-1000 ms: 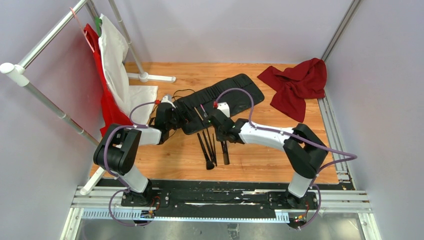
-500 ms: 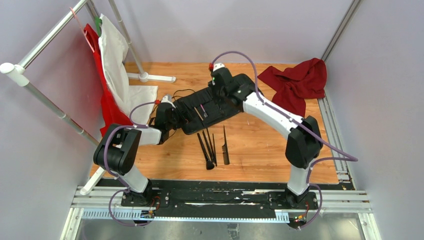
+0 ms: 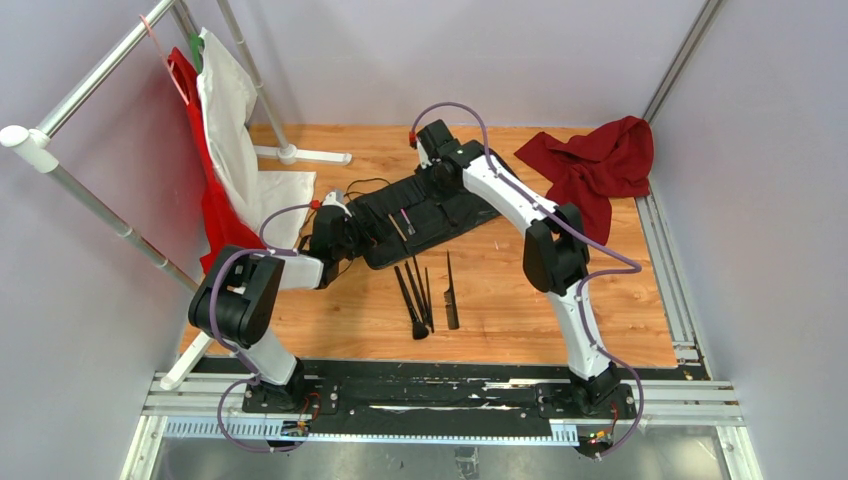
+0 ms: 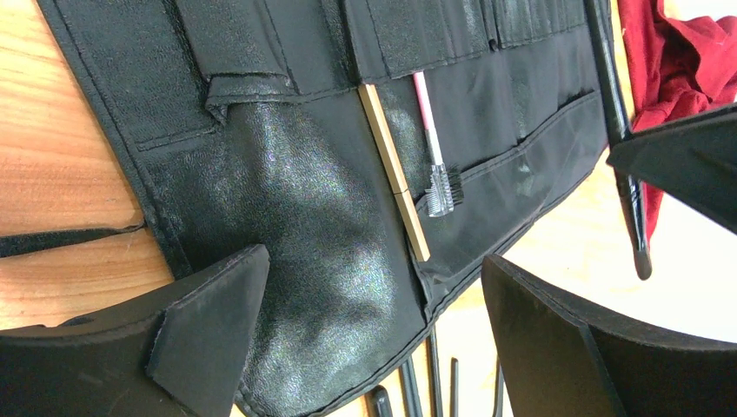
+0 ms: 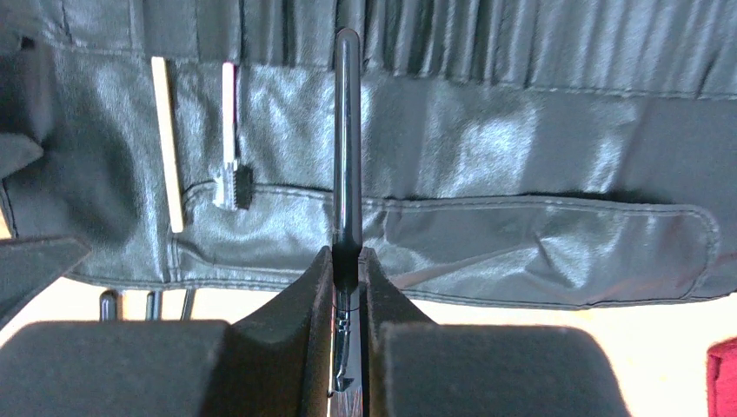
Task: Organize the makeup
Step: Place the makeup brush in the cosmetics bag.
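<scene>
While the right hand [image 5: 346,287] pinches one black brush [image 5: 348,130] over the case [image 5: 521,130], the left hand [image 4: 369,269] hangs spread above the case's end. One tan brush [image 4: 391,165] and one pink brush [image 4: 428,122] sit in slots. Four loose brushes [image 3: 413,295] and one comb [image 3: 451,290] lie on the surface [image 3: 500,300] just beside the case.

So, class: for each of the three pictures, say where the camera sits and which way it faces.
Top external: above and behind the bases, looking down at the table; the left arm and right arm show.
Left wrist: on the left gripper, open, facing the black case; both fingers show.
Right wrist: on the right gripper, shut on a black brush, facing the case's slots.
Shared: both wrist views show the tan stick and pink brush.
</scene>
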Robot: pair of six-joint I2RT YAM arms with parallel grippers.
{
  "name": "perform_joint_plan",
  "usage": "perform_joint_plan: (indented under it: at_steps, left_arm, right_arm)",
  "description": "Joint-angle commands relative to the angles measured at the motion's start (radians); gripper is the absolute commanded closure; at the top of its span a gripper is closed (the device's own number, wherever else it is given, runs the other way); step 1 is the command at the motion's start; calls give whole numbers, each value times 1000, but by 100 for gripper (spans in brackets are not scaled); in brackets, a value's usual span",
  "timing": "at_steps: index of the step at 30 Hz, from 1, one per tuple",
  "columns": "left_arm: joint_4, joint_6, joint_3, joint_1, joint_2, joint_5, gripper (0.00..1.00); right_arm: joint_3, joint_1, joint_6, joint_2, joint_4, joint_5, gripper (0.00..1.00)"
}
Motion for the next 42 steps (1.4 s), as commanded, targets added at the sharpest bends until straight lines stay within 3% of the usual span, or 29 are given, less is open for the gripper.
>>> perform_joint_plan:
  at_steps: [1,13,42]
  left_arm:
    - [15,2,4,-7,20,-8,2]
    - [15,2,1,-8,15,-8,2]
    - [16,-1,9,-7,31,-5,2]
  right_arm:
    - [33,-5,-34,2,-74,-53,99]
    - [-56,2,-34,10,-38,-138,99]
    - [-72,30,6,93,-2,-171,99]
